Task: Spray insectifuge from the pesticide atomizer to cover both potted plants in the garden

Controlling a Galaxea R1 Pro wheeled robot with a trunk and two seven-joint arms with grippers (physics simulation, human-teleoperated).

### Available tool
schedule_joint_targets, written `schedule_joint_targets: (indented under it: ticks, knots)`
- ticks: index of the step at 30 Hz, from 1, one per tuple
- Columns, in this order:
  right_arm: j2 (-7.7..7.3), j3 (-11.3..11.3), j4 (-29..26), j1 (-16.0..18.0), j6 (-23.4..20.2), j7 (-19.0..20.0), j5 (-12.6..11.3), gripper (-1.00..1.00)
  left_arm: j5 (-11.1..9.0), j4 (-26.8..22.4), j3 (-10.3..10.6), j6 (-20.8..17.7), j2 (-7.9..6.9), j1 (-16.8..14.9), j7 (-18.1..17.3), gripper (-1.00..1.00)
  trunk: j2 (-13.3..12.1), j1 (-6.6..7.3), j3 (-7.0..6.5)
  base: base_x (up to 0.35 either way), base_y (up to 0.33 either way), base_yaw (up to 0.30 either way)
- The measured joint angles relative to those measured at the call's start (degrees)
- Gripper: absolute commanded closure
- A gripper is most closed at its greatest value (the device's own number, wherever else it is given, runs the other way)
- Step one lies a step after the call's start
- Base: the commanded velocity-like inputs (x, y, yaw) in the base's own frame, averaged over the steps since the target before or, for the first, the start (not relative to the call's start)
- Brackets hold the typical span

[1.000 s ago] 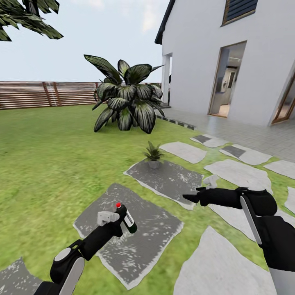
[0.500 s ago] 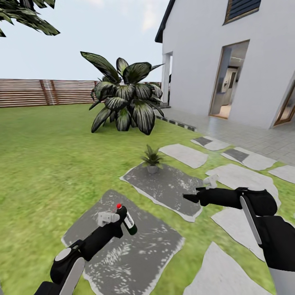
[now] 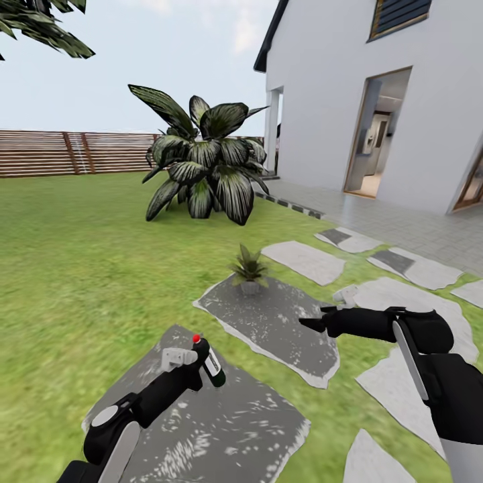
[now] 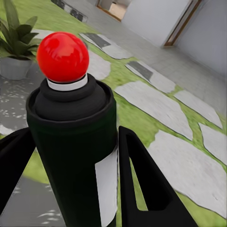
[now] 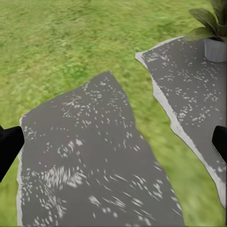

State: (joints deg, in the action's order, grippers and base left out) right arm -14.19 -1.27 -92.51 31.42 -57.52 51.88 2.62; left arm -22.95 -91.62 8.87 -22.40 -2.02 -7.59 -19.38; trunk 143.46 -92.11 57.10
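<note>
Head view. The pesticide atomizer (image 3: 209, 361), a dark green bottle with a white label band and a red cap, is seen pinched in the left hand (image 3: 194, 362) above a dark stepping slab (image 3: 221, 429) in the lawn. A potted plant (image 3: 249, 270), a small rosette in a grey pot, is seen standing on the next slab (image 3: 282, 322), beyond the atomizer and well apart from it. The right hand (image 3: 315, 325) is held out above that slab's near edge, on the side of the potted plant nearer the robot; nothing is carried in it, and whether its fingers are spread cannot be told here. A large broad-leaved shrub (image 3: 201, 168) and a slat fence (image 3: 67, 153) lie behind the potted plant, and a white house (image 3: 349, 94) stands beside them.

Left wrist view. The atomizer (image 4: 71, 137) is shown upright between two dark fingers (image 4: 142, 184) pressed against its sides, with the potted plant (image 4: 16, 52) behind it.

Right wrist view. The two fingertips (image 5: 8, 149) are seen at opposite edges, spread wide over bare slab; the pot (image 5: 215, 47) lies beyond.

Progress. Pickup is judged complete; spraying of either plant is judged not yet begun, and two plants are in view.
</note>
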Motion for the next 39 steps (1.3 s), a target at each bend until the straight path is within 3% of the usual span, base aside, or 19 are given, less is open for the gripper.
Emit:
schedule_joint_targets:
  ticks: [39]
  knots:
    - [0.12, 0.04, 0.00, 0.00, -0.08, 0.02, -0.01, -1.00, 0.03, 0.52, 0.15, -0.83, 0.08, -0.43, 0.36, 1.00, 0.00, 0.00, 0.00, 0.336, 0.000, 0.000]
